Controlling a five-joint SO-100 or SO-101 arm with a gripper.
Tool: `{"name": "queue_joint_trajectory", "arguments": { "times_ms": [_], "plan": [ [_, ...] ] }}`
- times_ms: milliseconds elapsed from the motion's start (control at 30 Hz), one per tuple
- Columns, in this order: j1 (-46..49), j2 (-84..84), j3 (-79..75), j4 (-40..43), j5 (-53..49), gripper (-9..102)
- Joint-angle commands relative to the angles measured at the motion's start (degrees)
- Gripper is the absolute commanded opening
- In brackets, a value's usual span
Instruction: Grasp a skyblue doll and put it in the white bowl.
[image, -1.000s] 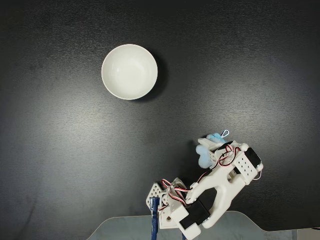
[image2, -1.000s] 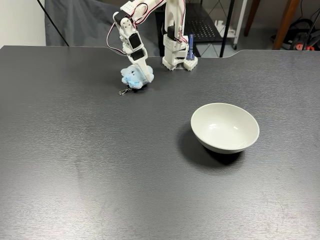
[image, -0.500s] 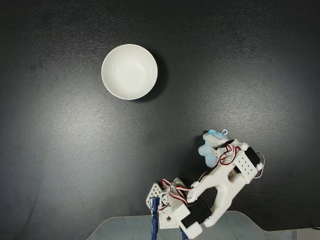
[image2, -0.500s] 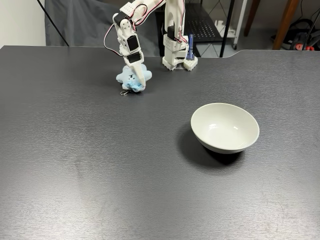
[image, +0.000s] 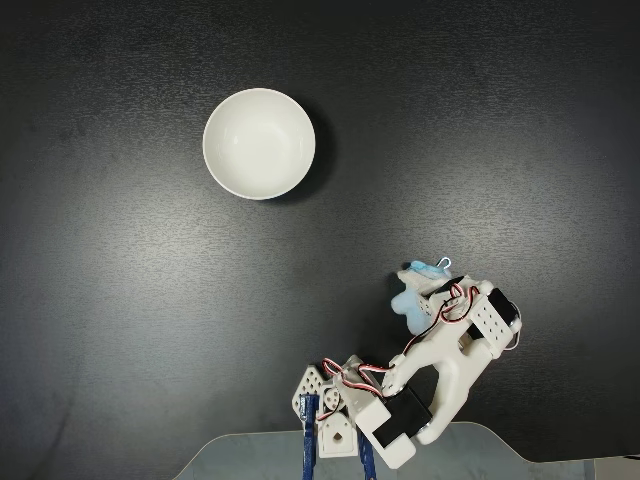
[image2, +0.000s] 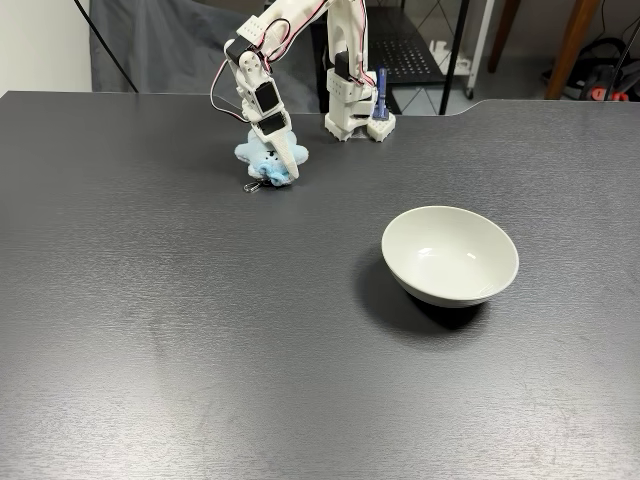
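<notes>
Skyblue doll (image2: 262, 158) left of centre on the dark table (image2: 200, 330), by my base, keyring clasp touching the surface. My gripper (image2: 283, 168) open around it, fingers pointing down. White bowl (image2: 450, 255) well apart, right of centre; from above, doll (image: 412, 300) lower right, bowl (image: 259, 143) upper left.

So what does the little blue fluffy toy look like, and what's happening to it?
The skyblue doll is a small, fluffy, pale-blue plush with rounded lobes and a darker blue patch. A tiny metal clasp hangs from it toward the table. It sits low at the dark table near the arm's base, with the white gripper open around it. The white bowl stands apart, empty.
</notes>
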Motion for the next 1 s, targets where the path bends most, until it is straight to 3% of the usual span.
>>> {"name": "queue_joint_trajectory", "arguments": {
  "times_ms": [0,233,633,967],
  "plan": [
    [1.0,1.0,-1.3,-0.4,0.8,36],
    [4.0,1.1,-1.3,-10.0,0.8,-3],
    [6.0,7.3,-5.4,-15.6,2.4,-1],
    [6.3,21.4,-18.9,-12.4,32.6,-1]
  ]
}}
